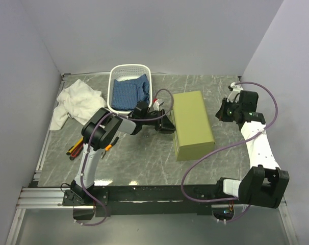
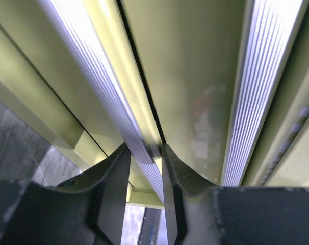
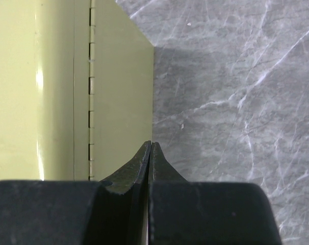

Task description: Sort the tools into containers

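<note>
Left end effector (image 1: 166, 122): clamping on the ribbed pull (image 2: 99, 87) on the chest (image 1: 192, 125), centre-right of the top view. The fingers (image 2: 116, 176) are sitting either side of the strip and touching it. Judging it's gripping there to draw a drawer out for the tools.
Right end effector (image 3: 150, 149): fingers pressing together, holding nothing. It's hovering over bare bench (image 3: 236, 102) just beside the chest's hinge (image 3: 91, 92). Probably standing by, or getting ready to brace the chest.
Tools (image 1: 75, 148): lying in a small pile at the left edge of the top view, outside both containers.
Basket (image 1: 129, 67): sitting upper centre, showing only blue fabric (image 1: 128, 92), with the white cloth (image 1: 75, 102) lying to its left.
Writing: not seeing any brand, label or text in any view.
</note>
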You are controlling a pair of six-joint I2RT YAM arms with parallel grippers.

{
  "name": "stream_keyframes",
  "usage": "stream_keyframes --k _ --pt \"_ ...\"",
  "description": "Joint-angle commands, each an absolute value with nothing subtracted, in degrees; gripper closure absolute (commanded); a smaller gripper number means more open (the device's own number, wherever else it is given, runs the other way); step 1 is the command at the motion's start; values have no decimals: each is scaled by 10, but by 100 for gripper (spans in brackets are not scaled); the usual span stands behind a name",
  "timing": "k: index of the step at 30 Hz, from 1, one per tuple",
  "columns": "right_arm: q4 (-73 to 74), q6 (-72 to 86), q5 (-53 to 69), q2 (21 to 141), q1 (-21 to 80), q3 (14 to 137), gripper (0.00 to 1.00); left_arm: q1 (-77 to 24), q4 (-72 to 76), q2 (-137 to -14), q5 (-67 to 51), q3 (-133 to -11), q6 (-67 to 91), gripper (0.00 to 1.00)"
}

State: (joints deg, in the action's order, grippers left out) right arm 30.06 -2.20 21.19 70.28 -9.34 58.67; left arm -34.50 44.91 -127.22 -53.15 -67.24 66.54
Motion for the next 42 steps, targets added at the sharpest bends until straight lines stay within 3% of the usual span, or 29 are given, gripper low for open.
stream_keyframes --k 1,7,11,18,28,32,34,38,42 --pt "286 -17 222 674 -90 583 100 -367 415 -1267 -559 -720 608 64" --pt "280 -13 226 667 -91 577 100 -381 413 -1278 -559 -722 613 84" --pt "274 -11 230 662 -91 577 100 -360 295 -1242 -556 -703 522 92" --pt "258 -4 242 666 -91 585 100 -302 152 -1167 -548 -634 380 93" --pt "252 -3 254 654 -91 591 100 -240 -74 -1135 -523 -641 202 92" --pt "247 -1 256 642 -91 581 100 -228 -104 -1094 -507 -609 167 92" --pt "239 -1 260 632 -91 568 100 -220 -94 -1075 -491 -577 162 90" --pt "237 -1 265 618 -91 552 100 -217 -130 -1030 -449 -566 135 61" --pt "243 -1 265 610 -91 555 100 -215 -243 -990 -402 -601 57 52"
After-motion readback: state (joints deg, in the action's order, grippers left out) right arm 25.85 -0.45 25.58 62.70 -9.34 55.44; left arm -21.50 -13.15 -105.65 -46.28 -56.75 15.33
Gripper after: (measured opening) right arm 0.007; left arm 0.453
